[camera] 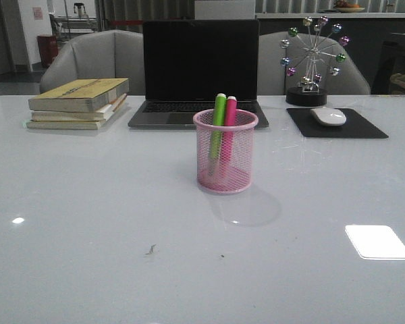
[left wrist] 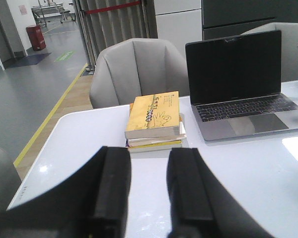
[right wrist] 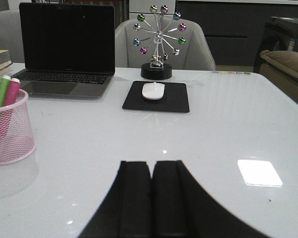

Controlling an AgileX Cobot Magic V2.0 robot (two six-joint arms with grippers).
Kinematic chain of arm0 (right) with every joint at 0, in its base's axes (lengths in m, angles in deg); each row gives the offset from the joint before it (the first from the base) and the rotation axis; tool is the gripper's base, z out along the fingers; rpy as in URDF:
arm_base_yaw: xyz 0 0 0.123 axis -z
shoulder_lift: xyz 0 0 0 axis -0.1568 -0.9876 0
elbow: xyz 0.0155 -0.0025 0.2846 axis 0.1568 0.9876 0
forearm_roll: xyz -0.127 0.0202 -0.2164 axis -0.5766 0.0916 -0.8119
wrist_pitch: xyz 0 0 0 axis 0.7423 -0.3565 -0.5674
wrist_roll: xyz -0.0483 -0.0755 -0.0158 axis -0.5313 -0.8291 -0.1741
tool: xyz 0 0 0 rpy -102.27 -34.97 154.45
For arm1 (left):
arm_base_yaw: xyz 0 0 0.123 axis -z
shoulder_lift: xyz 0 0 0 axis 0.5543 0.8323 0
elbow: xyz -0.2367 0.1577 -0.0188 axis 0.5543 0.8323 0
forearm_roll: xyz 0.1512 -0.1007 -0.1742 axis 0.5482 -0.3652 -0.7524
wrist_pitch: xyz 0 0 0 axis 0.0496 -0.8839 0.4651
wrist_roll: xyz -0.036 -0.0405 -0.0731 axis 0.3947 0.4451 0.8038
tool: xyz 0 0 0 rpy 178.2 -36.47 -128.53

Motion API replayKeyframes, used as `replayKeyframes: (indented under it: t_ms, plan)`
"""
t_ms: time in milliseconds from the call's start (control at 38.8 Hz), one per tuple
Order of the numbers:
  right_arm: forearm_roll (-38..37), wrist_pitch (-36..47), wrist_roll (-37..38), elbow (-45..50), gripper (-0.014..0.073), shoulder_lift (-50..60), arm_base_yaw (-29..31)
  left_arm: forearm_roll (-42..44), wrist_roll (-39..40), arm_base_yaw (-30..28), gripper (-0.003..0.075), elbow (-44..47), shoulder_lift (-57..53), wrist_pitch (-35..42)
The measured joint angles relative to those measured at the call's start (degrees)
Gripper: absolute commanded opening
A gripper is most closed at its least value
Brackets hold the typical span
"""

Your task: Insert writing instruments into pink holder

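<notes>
The pink mesh holder [camera: 225, 152] stands upright at the middle of the white table, in front of the laptop. Inside it lean two writing instruments side by side: a green marker [camera: 217, 128] and a pink marker [camera: 229, 129], tops poking above the rim. The right wrist view shows the same holder [right wrist: 10, 130] with both markers [right wrist: 5, 106] in it, well away from my right gripper [right wrist: 151, 163], whose jaws are pressed together on nothing. My left gripper [left wrist: 149, 153] is open over bare table, with only the table showing in its gap. Neither gripper appears in the front view.
A stack of books [camera: 79, 102] lies at the back left, seen just beyond the left fingers [left wrist: 154, 118]. An open laptop [camera: 200, 71] stands behind the holder. A white mouse [camera: 329, 116] on a black pad [camera: 336, 124] and a ferris-wheel ornament [camera: 313, 62] sit back right. Grey chairs stand behind the table.
</notes>
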Motion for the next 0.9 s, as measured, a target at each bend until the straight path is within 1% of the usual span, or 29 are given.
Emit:
replayKeyframes:
  t_ms: [77,284,387,464,567,619,722,902]
  plan:
    - [0.0,0.0,0.0,0.0,0.0057,0.0,0.0,0.0,0.0,0.0,0.0098,0.0,0.0,0.0]
    - [0.0,0.0,0.0,0.0,0.0057,0.0,0.0,0.0,0.0,0.0,0.0094,0.0,0.0,-0.8]
    - [0.0,0.0,0.0,0.0,0.0057,0.0,0.0,-3.3,0.0,0.0,0.0094,0.4,0.0,-2.7]
    - [0.0,0.0,0.0,0.0,0.0057,0.0,0.0,-3.9,0.0,0.0,0.0094,1.7,-0.3,-4.4]
    - [-0.1,0.0,0.0,0.0,0.0057,0.0,0.0,-4.3,0.0,0.0,0.0094,5.9,-3.7,-4.7]
    - [-0.1,0.0,0.0,0.0,0.0057,0.0,0.0,-4.3,0.0,0.0,0.0094,8.8,-6.7,-3.3]
    - [-0.1,0.0,0.0,0.0,0.0057,0.0,0.0,-4.3,0.0,0.0,0.0094,16.7,-14.1,0.6]
    - [-0.1,0.0,0.0,0.0,0.0057,0.0,0.0,-4.3,0.0,0.0,0.0094,27.0,-26.4,1.0]
